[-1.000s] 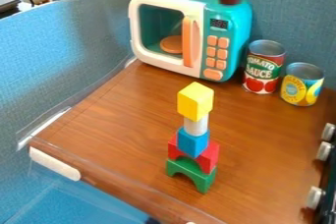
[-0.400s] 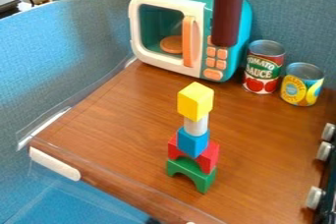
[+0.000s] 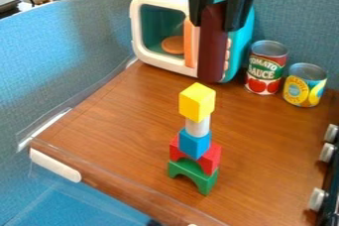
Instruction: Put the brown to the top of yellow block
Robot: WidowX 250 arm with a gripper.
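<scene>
Your black 2-finger gripper (image 3: 218,19) up top, fingers closed around the long dark brown block (image 3: 212,46), block upright in front of the teal-and-white toy microwave (image 3: 165,31), above and behind your 5-piece stack, yellow cube block (image 3: 197,102) on top, white cylinder block (image 3: 198,126) under it.

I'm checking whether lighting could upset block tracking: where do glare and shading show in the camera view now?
Camera view: a broad pale sheen on the blue partition at left; shade inside the toy microwave; the yellow block brightly lit, the brown block much darker.
</scene>
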